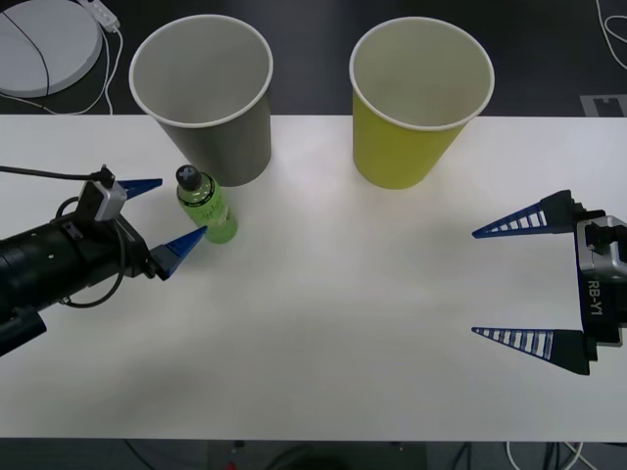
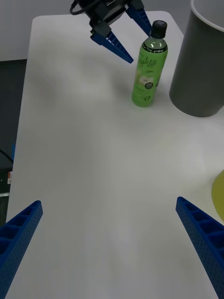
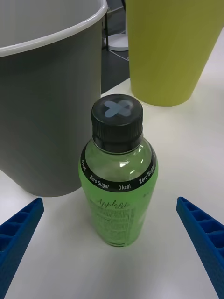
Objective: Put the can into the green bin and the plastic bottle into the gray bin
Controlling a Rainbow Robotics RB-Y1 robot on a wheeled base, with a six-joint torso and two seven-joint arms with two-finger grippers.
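The plastic bottle (image 1: 210, 209) of green liquid with a black cap stands upright on the white table, just in front of the gray bin (image 1: 208, 98). My left gripper (image 1: 183, 207) is open at the bottle's left side, its blue fingertips level with the bottle and apart from it. In the left wrist view the bottle (image 3: 119, 187) stands between my open fingers, with the gray bin (image 3: 46, 117) and the green bin (image 3: 168, 46) behind. The green bin (image 1: 416, 98) stands at the back right. My right gripper (image 1: 473, 284) is open and holds nothing at the right. The can is out of view.
The white table (image 1: 323, 333) has free room across its middle and front. A round white device (image 1: 39, 44) with a cable lies on the dark floor beyond the table's far left edge. The right wrist view shows the bottle (image 2: 149, 70) beside the gray bin (image 2: 200, 60).
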